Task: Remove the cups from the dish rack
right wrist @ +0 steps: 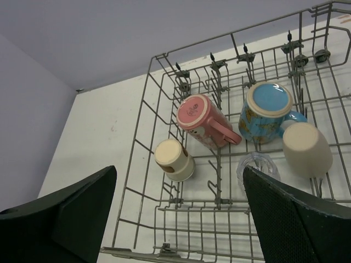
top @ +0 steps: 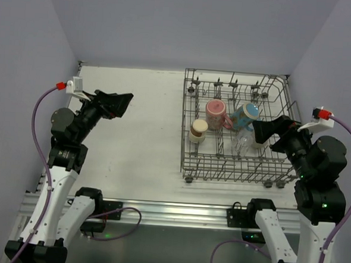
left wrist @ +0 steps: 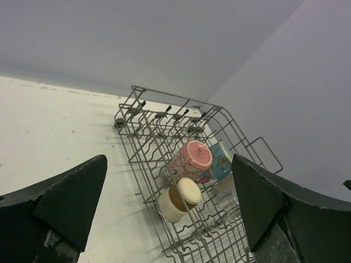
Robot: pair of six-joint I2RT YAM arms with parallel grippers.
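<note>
Nothing is unloaded yet. Inside the big grey wire dish rack [top: 221, 168] sit a tan cup with a cream rim [right wrist: 174, 159], a pink mug [right wrist: 200, 118], a blue mug [right wrist: 267, 112], a clear glass [right wrist: 258, 169] and a plain beige cup [right wrist: 307, 149]. The left claw [top: 119, 104] and right claw [top: 264, 131] are wide open, holding nothing.

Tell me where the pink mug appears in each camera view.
Top external: pink mug right of centre, in the left half of the dish rack.
Left wrist: pink mug just right of centre, inside the rack.
Right wrist: pink mug at centre, upper half, handle toward the lower right.
Shared landmark: the tan cup with a cream rim, right beside the mug in all three views.
</note>
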